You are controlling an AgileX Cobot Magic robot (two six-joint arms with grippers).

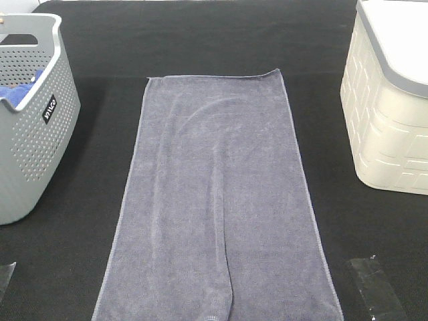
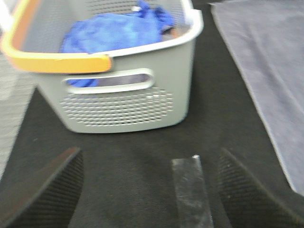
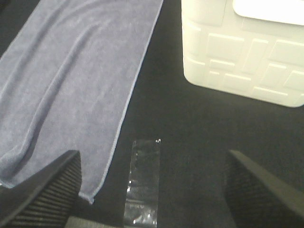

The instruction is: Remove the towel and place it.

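The slate-grey towel (image 1: pixel 217 200) lies spread flat and lengthwise on the black table, running from mid-table to the near edge. The left wrist view catches its long edge (image 2: pixel 270 71); the right wrist view shows its near corner and much of its surface (image 3: pixel 71 80). Neither arm appears in the exterior high view. My left gripper (image 2: pixel 149 190) hovers open over bare black cloth in front of the grey basket, nothing between its fingers. My right gripper (image 3: pixel 152 190) is open too, above a tape strip just beside the towel's corner.
A grey perforated basket (image 1: pixel 37 134) with an orange handle (image 2: pixel 52 59) stands at the left, holding a bright blue cloth (image 2: pixel 118 28). A cream bin (image 1: pixel 388 114) stands at the right. Clear tape strips (image 1: pixel 374 287) (image 2: pixel 190 190) (image 3: pixel 142 180) mark the near table.
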